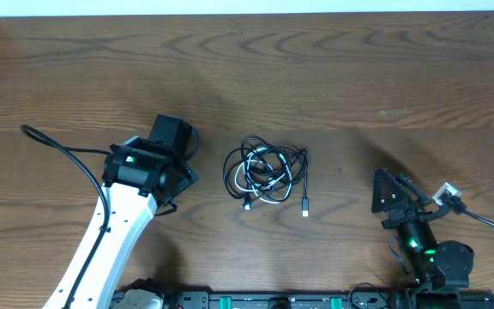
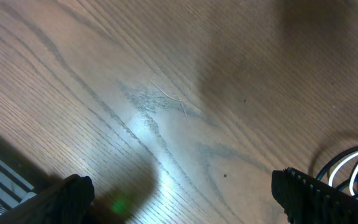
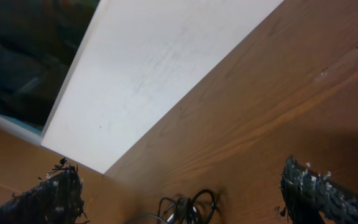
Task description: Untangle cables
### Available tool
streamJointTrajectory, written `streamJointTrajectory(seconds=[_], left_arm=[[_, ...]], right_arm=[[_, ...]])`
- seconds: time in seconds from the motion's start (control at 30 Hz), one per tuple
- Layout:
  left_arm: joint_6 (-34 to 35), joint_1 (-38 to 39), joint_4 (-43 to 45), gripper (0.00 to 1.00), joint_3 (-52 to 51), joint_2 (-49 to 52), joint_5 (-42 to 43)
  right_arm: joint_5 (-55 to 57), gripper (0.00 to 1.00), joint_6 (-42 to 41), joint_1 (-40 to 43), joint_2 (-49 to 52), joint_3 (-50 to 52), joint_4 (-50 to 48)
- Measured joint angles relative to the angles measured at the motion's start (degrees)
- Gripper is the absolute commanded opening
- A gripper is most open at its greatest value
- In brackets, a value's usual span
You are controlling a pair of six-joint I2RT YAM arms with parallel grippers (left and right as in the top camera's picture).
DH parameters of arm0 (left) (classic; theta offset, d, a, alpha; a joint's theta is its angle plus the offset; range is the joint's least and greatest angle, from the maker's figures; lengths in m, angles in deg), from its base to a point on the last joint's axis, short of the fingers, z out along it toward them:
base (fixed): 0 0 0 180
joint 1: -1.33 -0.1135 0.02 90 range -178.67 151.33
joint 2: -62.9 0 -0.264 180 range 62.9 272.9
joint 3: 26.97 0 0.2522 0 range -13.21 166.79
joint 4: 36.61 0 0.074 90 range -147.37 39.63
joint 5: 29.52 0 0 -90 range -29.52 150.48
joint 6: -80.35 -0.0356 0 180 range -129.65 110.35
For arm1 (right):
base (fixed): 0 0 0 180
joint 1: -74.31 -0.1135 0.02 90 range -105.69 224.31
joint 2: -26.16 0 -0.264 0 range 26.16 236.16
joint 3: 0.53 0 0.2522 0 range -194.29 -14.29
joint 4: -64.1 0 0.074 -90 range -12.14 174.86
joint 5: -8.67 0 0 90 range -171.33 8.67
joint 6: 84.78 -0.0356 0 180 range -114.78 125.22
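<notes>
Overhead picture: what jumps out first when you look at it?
A tangled knot of cables, black ones and one white, lies in the middle of the brown wooden table. The big white left arm stands close beside it, the dark right arm farther off on the other side. The left fingers and right fingers are both open and empty.

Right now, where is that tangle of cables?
In the overhead view, the cables lie in a tangled heap near the middle of the table, between the left arm and the right arm.
</notes>
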Motion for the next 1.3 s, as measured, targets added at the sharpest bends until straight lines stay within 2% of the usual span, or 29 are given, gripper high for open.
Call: streamJointTrajectory(seconds=[1.1, 1.3], left_arm=[[0.2, 0.0, 0.0, 0.98, 0.0, 0.0, 0.0], [0.2, 0.0, 0.0, 0.98, 0.0, 0.0, 0.0]], right_arm=[[0.0, 0.99, 0.0, 0.0, 0.0, 0.0, 0.0], [0.2, 0.99, -3.8, 0.0, 0.0, 0.0, -0.5]])
